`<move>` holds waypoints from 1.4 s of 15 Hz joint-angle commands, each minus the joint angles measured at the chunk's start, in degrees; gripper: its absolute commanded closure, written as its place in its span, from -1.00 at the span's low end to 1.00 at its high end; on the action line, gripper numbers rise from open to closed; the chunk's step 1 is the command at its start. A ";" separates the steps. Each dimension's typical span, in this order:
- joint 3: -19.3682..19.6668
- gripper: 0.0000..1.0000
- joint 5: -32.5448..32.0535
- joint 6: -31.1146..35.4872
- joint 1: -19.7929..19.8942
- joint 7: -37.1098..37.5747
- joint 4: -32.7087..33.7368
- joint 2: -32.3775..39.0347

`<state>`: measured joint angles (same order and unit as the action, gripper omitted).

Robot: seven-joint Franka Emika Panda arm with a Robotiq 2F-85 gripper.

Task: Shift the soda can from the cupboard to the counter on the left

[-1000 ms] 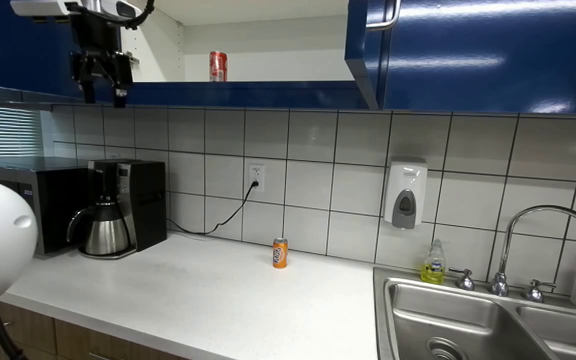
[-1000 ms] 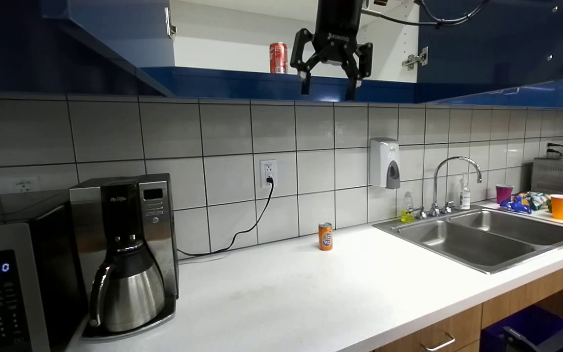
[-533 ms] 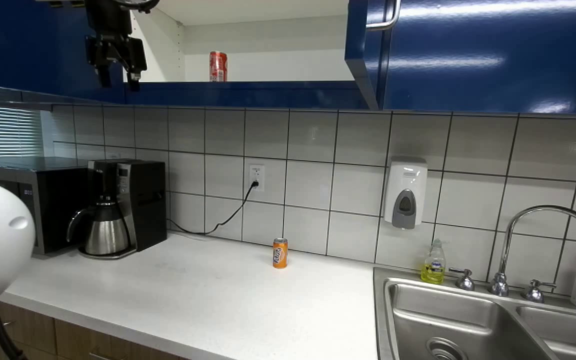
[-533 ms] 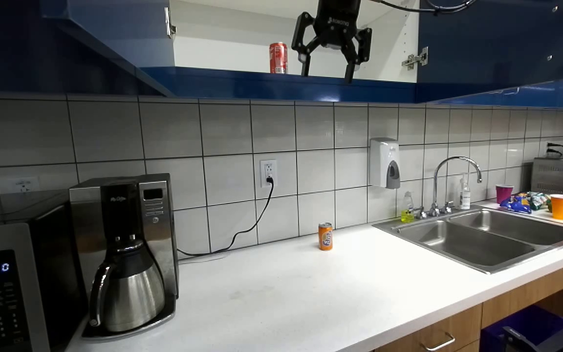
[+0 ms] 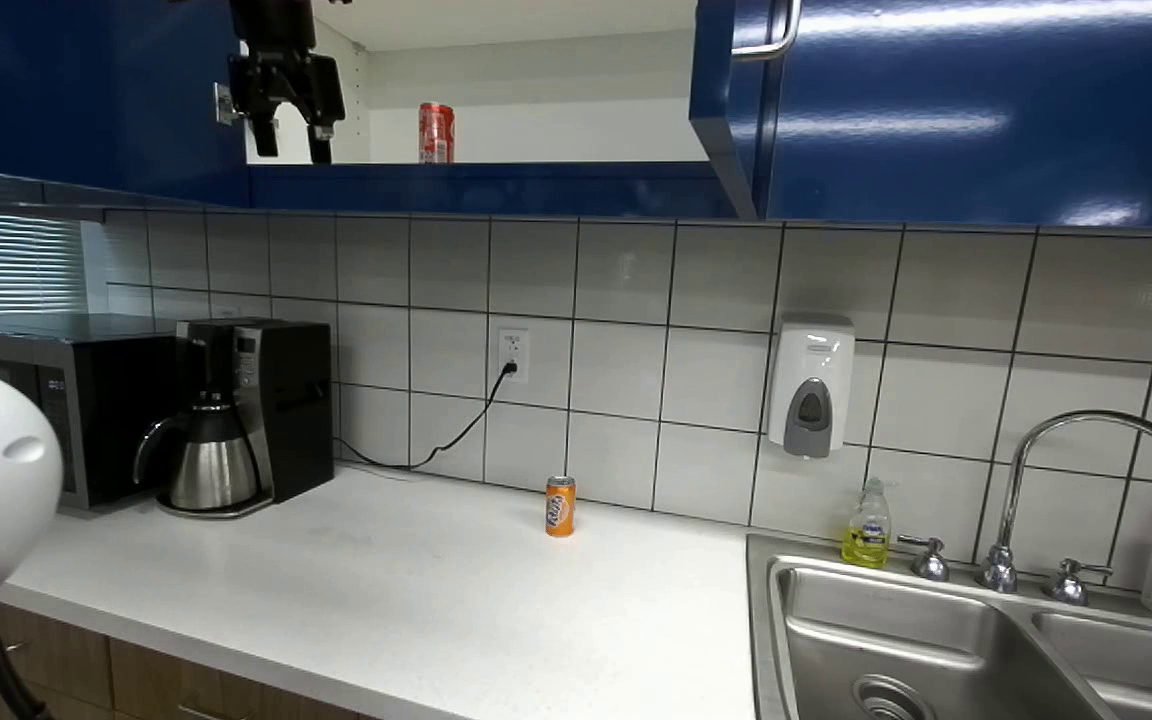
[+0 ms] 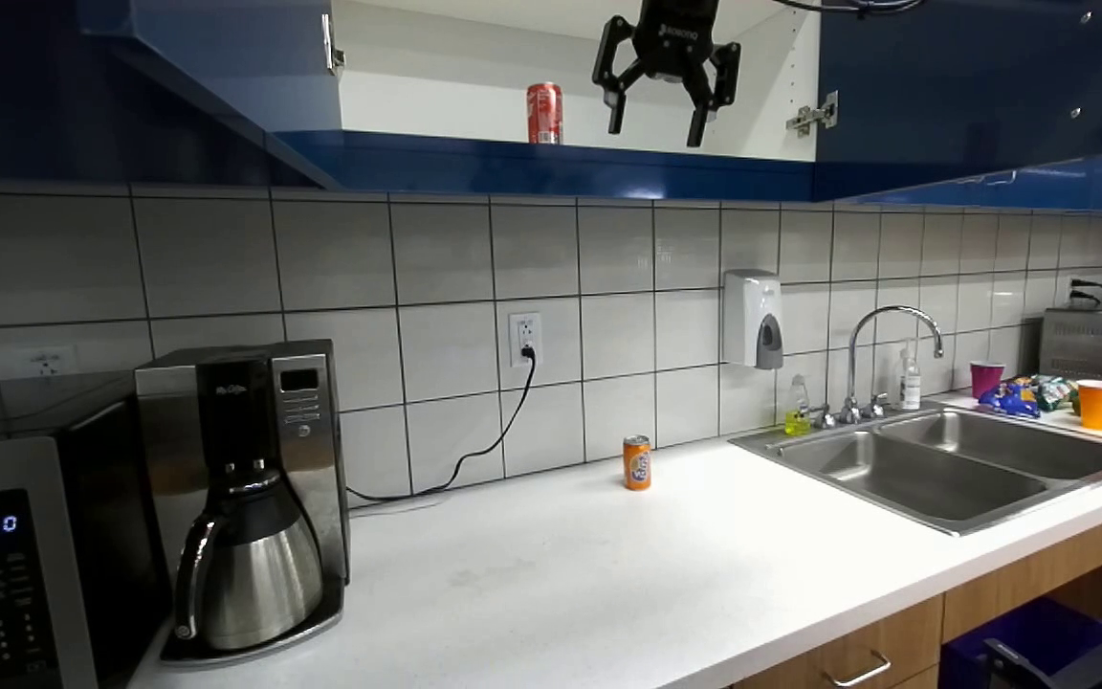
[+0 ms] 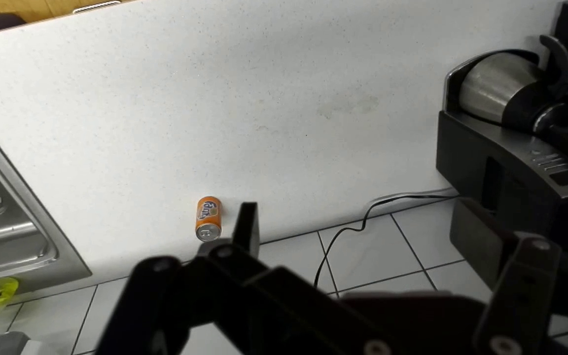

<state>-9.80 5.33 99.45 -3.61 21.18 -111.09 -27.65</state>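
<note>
End effector [image 6: 655,135] spread; soda can [image 6: 544,113] upright, long axis vertical.

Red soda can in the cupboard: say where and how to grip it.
Likely best: pinch the upper side wall of the soda can, the tool coming through the open front of the cupboard. The can stands upright and cylindrical, and the blue front edge hides its base in both exterior views.
</note>
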 commanded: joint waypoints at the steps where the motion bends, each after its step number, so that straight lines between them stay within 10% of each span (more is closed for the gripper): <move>1: 0.29 -1.00 -1.46 -2.24 0.21 -3.25 5.41 3.84; 21: 1.00 -1.00 -2.62 -2.01 -1.07 -6.41 26.12 20.57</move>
<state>-8.65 4.33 99.50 -4.12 14.74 -89.95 -9.85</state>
